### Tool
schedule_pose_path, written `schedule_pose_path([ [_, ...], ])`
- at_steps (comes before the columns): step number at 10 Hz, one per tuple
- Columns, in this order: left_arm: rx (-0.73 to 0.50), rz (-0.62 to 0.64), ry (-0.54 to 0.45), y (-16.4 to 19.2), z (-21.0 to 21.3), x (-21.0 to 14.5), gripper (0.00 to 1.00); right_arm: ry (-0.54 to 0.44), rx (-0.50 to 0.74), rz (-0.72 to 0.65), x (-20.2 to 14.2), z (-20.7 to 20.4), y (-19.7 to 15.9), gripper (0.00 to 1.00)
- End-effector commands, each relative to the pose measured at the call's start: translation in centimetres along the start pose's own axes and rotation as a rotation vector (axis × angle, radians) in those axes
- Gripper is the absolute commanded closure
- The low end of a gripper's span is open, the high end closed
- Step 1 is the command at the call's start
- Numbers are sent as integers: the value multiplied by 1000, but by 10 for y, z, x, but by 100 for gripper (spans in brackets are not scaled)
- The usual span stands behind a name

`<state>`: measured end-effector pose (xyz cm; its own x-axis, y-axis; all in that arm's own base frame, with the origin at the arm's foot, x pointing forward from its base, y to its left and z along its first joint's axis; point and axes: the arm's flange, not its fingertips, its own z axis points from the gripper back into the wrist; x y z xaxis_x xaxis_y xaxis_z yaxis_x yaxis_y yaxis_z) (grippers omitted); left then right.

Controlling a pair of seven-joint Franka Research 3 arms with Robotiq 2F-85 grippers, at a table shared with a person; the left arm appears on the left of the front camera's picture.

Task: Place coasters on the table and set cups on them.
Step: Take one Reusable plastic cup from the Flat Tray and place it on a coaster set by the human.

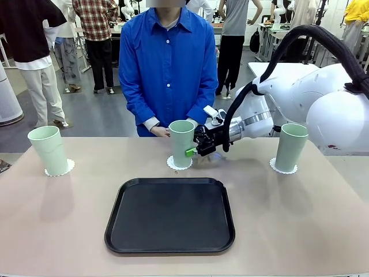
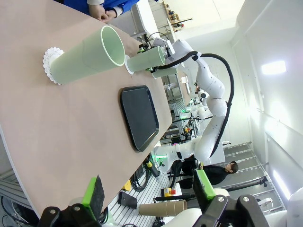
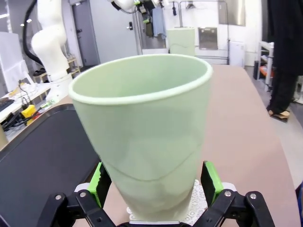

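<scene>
1. Right now we see the right gripper (image 1: 195, 151) reaching across to the middle cup (image 1: 181, 143), which stands upright on its coaster (image 1: 172, 164) at the far side of the table (image 1: 300, 208), in front of the person's hands (image 1: 161, 131).
2. From the right wrist, our green-padded fingers (image 3: 211, 182) stand spread wide on either side of this cup's lower part (image 3: 147, 137); whether the pads touch its wall we cannot tell.
3. Off to the side, our left gripper (image 2: 149, 194) hangs above the table edge with its fingers (image 2: 93, 191) wide apart and nothing between them.
4. Two more cups sit on coasters: one at the left (image 1: 49, 150), one at the right (image 1: 290, 147).
5. A black tray (image 1: 170, 214) lies near us, bare.
</scene>
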<state>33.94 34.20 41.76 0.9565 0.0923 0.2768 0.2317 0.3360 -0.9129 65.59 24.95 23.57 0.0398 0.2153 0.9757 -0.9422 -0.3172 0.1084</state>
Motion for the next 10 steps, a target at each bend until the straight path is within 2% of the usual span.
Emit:
schedule_pose_path([
  [1, -3, -5, 4, -2, 1, -2, 0, 6, 69, -29, 10, 10, -9, 0],
  [5, -3, -5, 4, -2, 1, -2, 0, 20, 112, -26, 20, 16, -13, 0],
  [10, -3, -5, 4, -2, 1, -2, 0, 19, 32, -9, 26, 26, -24, 0],
])
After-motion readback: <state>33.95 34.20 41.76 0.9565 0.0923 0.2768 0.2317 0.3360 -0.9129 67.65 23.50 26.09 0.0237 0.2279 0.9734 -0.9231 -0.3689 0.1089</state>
